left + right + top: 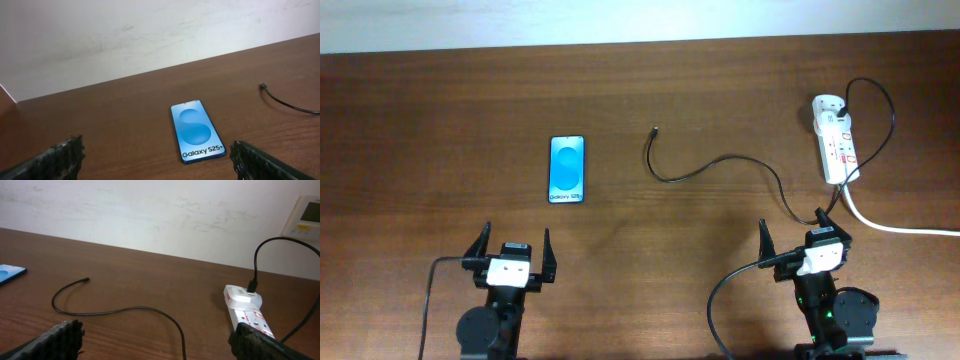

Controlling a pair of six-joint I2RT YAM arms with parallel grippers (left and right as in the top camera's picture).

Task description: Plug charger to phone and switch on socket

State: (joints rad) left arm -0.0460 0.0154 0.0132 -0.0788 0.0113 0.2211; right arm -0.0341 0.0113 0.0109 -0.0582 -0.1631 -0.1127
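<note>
I see my left gripper (514, 240), spread empty, lined up below the phone (567, 169) left of centre, presumably to steady it, and my right gripper (792, 233), likewise spread empty, below the charger (672, 179), whose loose plug lies mid-frame, the socket (836, 140) at upper right.

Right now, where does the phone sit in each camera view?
Overhead: phone left of centre, lit screen up.
Left wrist: just below centre.
Right wrist: only a blue corner at the left edge.
Shared landmark: the charger plug tip, lying right of the phone in all three.
</note>
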